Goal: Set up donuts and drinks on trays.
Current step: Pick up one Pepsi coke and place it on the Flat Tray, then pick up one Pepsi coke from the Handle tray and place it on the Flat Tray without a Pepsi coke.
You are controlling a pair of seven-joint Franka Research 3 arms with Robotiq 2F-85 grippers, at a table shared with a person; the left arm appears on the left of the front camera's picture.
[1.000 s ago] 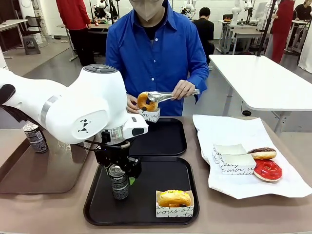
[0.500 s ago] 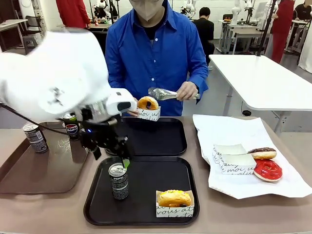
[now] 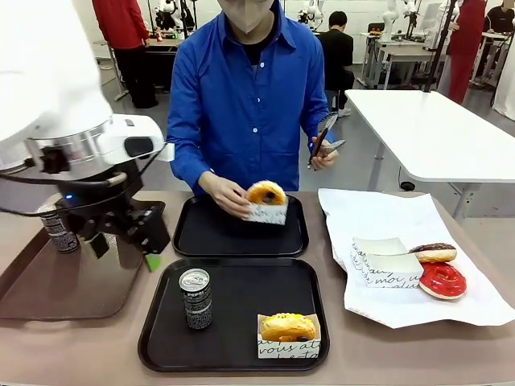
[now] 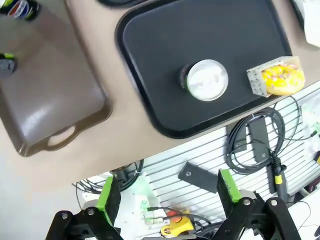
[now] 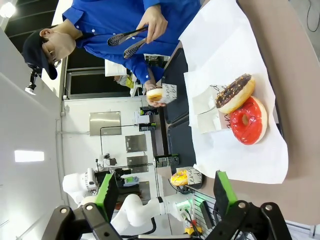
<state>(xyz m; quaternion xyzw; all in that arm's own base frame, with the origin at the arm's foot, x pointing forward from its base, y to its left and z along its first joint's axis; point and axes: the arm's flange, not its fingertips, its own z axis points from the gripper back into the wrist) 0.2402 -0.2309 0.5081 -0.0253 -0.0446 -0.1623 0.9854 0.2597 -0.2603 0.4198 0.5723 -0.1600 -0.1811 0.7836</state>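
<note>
The left end effector [image 3: 125, 251] hangs released and empty just left of the near black tray [image 3: 257, 293], over the brown tray [image 3: 72, 289]. On the near black tray, a drink can [image 3: 195, 298] stands at its left and a sleeved donut [image 3: 287, 328] lies front right. Behind it, a person's hand [image 3: 227, 195] holds a second sleeved donut [image 3: 266, 201] over the far black tray [image 3: 233, 233]. The right end effector [image 5: 164, 192] is released too.

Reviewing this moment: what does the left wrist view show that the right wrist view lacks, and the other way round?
Left wrist: a can seen from above, standing on the near black tray, with the brown tray beside it.
Right wrist: a person holding tongs and a sleeved donut, plus a chocolate donut and a red donut on white paper.
Shared: the yellow donut in its sleeve on the near black tray.
</note>
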